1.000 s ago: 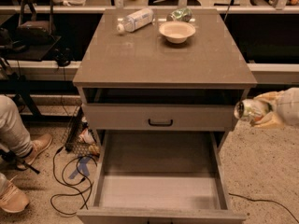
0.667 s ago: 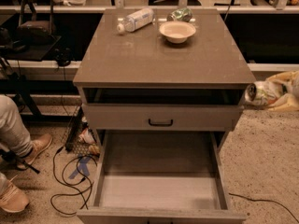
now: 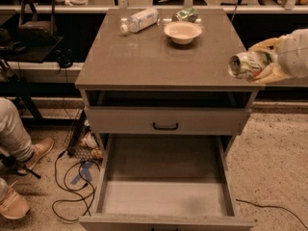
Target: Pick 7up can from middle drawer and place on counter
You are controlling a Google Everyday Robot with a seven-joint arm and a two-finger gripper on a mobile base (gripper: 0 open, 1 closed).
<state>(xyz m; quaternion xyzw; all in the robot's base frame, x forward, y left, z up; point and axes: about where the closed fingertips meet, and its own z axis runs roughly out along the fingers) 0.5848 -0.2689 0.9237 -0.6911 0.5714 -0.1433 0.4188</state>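
One 7up can [image 3: 243, 65], held sideways at the counter's [image 3: 159, 61] right edge.
The gripper [image 3: 258, 61], entering from the right, is clamped on the can, whose silver top faces left. Below, the middle drawer [image 3: 163, 196] stands open; a bowl [image 3: 182, 32] and bottle [image 3: 139, 20] sit farther back.

gripper [image 3: 257, 64]: at the right edge, over the worktop's [image 3: 144, 57] right rim; arm cut off by the frame.
7up can [image 3: 244, 64]: rear half hidden between the jaws; print blurred.
middle drawer [image 3: 163, 196]: front panel cut off by the bottom edge.
open slot [image 3: 163, 99]: interior too dark to tell.
person's legs [image 3: 14, 143]: cut off at the left edge.
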